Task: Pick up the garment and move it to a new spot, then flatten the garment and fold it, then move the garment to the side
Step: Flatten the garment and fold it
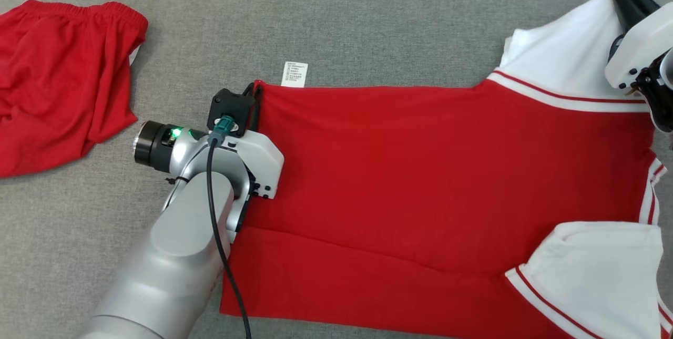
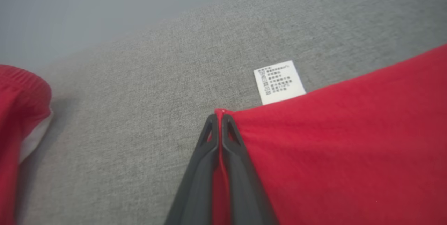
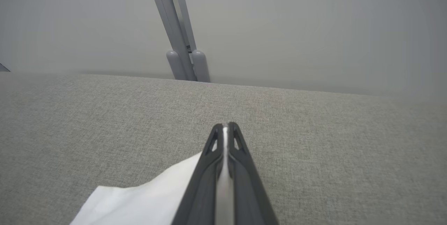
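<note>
Left pincer (image 2: 220, 117): pressed together on the red hem corner of the garment (image 1: 420, 171), just beside the care label (image 1: 295, 74).
Right pincer (image 3: 226, 126): pressed together on the edge of the white sleeve (image 1: 568, 55), at the end of the garment farthest from the care label.
Garment: lies spread on the grey desk (image 1: 336, 13). Its label-side edge runs nearly straight along the red body, then bends outward at the white sleeve up to the right grip.
Crease (image 1: 368, 255): a long line runs along the edge opposite the care label. It looks like a flap already folded over.
Step in hand: I judge it to be folding the label-side edge over toward that crease.
How to do it well: lift both pincers together and level, keeping the edge between them taut. Carry it across, away from where the care label now lies, and set it down parallel to the crease.
Sleeve care: the white cloth is loose, so draw it outward gently to stop it bunching under the fold.
Risk: each grip holds only a thin bit of cloth, so a jerk could pull it free.
Red shorts (image 1: 58, 81): well apart from the care label, on the side away from the garment, and out of the path.
</note>
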Robot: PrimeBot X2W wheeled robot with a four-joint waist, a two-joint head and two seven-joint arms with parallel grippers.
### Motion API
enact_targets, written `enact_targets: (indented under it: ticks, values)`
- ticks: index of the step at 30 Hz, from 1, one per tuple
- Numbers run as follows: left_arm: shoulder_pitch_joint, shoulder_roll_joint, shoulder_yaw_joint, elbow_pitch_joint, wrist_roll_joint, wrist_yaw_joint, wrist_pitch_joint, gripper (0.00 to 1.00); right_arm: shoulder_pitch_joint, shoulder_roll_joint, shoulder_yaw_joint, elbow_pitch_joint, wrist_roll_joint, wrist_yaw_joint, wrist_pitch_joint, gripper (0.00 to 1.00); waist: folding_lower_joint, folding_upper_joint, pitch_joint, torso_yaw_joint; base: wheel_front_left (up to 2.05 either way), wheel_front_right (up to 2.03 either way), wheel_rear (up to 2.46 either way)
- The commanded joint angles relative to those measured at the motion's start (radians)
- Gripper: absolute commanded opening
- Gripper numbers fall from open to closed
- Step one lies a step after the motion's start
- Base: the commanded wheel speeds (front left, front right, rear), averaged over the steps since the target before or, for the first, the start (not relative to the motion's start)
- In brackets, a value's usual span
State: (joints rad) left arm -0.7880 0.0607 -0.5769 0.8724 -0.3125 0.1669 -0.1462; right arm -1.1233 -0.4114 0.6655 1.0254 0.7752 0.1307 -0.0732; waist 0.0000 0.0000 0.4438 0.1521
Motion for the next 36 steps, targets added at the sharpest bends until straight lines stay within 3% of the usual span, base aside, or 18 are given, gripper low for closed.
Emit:
enact_targets:
  ticks: [1,18,36]
  values:
    - [-0.015,0.021,0.008,0.016,-0.010,0.002,-0.004,0.00,-0.018,-0.012,0.010,0.000,0.007,0.000,-0.028,0.00,0.0000,0.0000,-0.006,-0.006,0.00,0.00,0.00]
    - [-0.034,0.032,-0.004,0.068,-0.013,-0.004,-0.072,0.00,0.036,-0.024,0.161,-0.019,0.076,0.000,-0.155,0.00,0.0000,0.0000,-0.071,-0.046,0.00,0.00,0.00]
    - [0.073,0.103,-0.074,0.054,0.009,-0.045,-0.066,0.00,0.198,-0.049,0.229,-0.104,0.198,0.000,-0.194,0.00,0.0000,0.0000,-0.216,-0.094,0.00,0.00,0.00]
